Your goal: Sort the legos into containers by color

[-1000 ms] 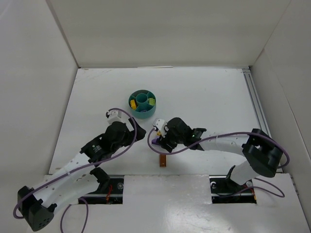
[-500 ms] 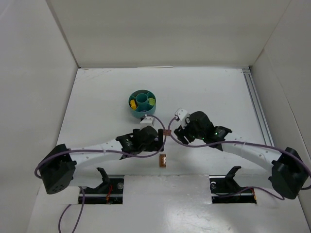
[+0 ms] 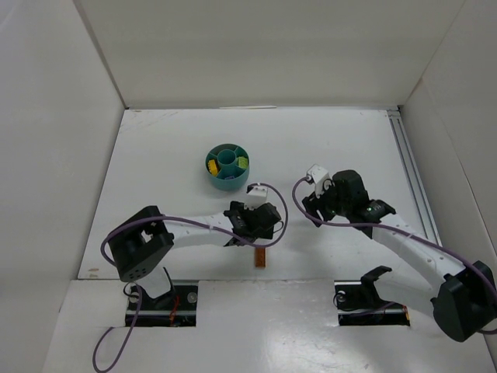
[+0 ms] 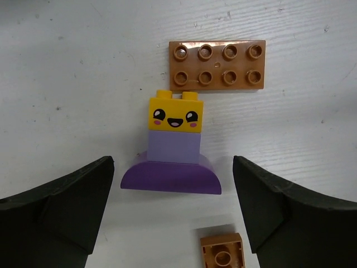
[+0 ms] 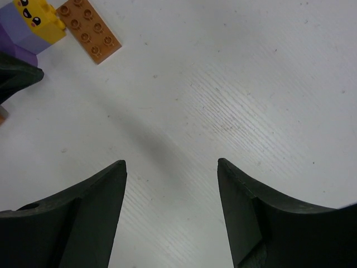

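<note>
Step in hand, as judged: approach for a pick, nothing lifted yet. The left gripper (image 4: 173, 170) stood with its jaws spread wide on either side of a small stack lying on the table (image 5: 251, 84), neither finger touching it. The stack comprised a purple base brick (image 4: 170, 178), a lilac brick (image 4: 174, 148) on it, and a yellow face brick (image 4: 175, 114) at the far end. A brown plate (image 4: 217, 64) lay just beyond the stack, close to the yellow brick's studs, and a small brown brick (image 4: 223, 254) lay near the purple base on the near side. The teal dish (image 3: 227, 183) sat apart from this group, farther up the table, with small yellow-looking pieces in two of its ring sections. The right gripper (image 5: 172, 164) hung over bare table with its jaws apart and nothing between them, the stack and brown plate at the corner of its view. Assessment: the next move called for lowering and pinching across the purple base. As the stack mixed colours, it would probably need pulling apart before sorting.
</note>
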{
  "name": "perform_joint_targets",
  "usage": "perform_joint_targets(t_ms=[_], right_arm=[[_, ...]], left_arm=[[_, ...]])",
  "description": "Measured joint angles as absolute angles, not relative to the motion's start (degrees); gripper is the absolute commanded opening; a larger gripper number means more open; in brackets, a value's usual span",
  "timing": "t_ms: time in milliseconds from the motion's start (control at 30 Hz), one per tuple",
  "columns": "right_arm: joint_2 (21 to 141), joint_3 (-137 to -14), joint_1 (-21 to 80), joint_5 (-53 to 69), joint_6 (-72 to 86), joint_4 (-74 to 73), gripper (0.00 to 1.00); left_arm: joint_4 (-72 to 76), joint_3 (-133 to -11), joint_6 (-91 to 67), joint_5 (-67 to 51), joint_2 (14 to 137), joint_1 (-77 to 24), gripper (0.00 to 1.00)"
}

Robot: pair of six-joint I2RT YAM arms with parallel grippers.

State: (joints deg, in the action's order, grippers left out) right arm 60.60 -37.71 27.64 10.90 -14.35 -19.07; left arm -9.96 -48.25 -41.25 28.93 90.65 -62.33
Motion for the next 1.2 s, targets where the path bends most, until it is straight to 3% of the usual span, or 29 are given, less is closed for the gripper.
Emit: perform_joint_targets(t_ms=[100,233,467,567,933,1200], right_arm=[[60.6,-37.6,26.4,12.0,-15.2,-19.4,0.71],[60.6,-37.6,25.1,12.9,-16.1,-19.5,0.71],[60.6,-37.6,24.0,13.6,-16.8,-19.6,0.71],[60.6,-37.6,23.6,13.8,-17.0,-19.7,0.71],[60.1,-37.6,22.9,15.0,-18.5,-20.4,0.71],[59.1,-39.6,22.9,23.3,-24.8,-24.7,0.75]], left_arm=[[-10.3,-48.5,-40.6,29.0,91.1,-62.9,0.76],[-10.5,-48.5,-40.0,28.8,91.1,-63.3,0.76],[-10.6,-48.5,-39.4,28.3,91.2,-63.3,0.65],[-10.6,-48.5,-38.9,28.3,91.5,-63.3,0.65],[-10.6,-48.6,-37.8,29.4,92.1,-63.3,0.45],[-6.6,-46.5,-24.3,26.7,81.2,-63.5,0.42]])
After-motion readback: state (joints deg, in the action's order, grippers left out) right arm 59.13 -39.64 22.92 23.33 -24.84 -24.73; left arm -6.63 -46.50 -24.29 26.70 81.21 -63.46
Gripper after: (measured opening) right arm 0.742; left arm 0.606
